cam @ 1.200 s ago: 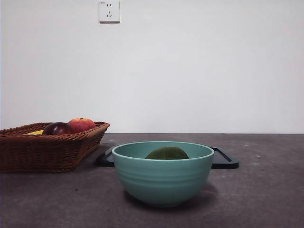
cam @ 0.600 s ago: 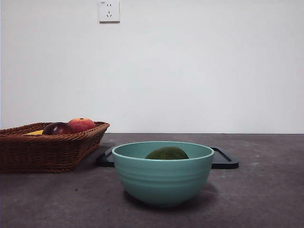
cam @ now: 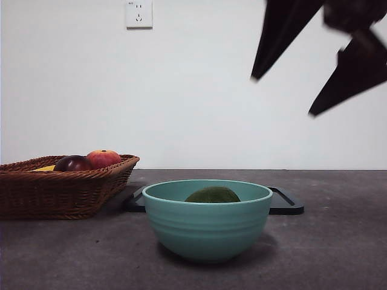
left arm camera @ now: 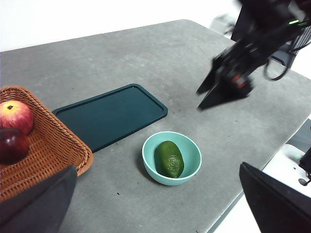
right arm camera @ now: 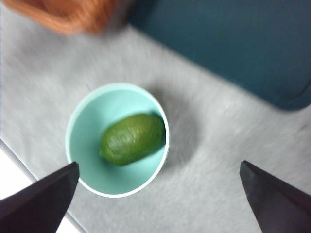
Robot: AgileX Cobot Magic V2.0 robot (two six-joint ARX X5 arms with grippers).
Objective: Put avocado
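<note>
While both arms stay off the grey counter (left arm camera: 146,58), the wicker basket (cam: 60,190) at its edge holds a red apple (cam: 103,158) and a maroon fruit (cam: 73,164). Dark tray (left arm camera: 111,114) lies flat beside it. Right gripper (cam: 302,84) hangs high above, jaws spread, empty. Left gripper (left arm camera: 155,204) spread, empty. Teal bowl (cam: 207,226) sits just in front of the tray. Avocado (right arm camera: 132,138) lies inside the bowl.

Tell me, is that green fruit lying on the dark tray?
No, the avocado lies inside the teal bowl, which stands on the table beside the dark tray.
</note>
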